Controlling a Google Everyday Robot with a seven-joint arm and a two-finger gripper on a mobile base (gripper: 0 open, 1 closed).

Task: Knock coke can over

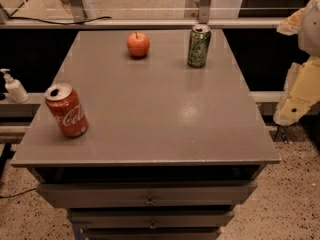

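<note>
The coke can (66, 110) is red with white script and a silver top. It stands upright near the front left corner of the grey table (165, 114). My gripper (294, 104) is the cream-coloured part at the right edge of the view, beyond the table's right side and far from the can. It holds nothing that I can see.
A green can (199, 45) stands upright at the back right of the table. A red apple (138, 44) sits at the back middle. A white pump bottle (14, 86) stands on a ledge to the left. Drawers (150, 196) lie under the table's front edge.
</note>
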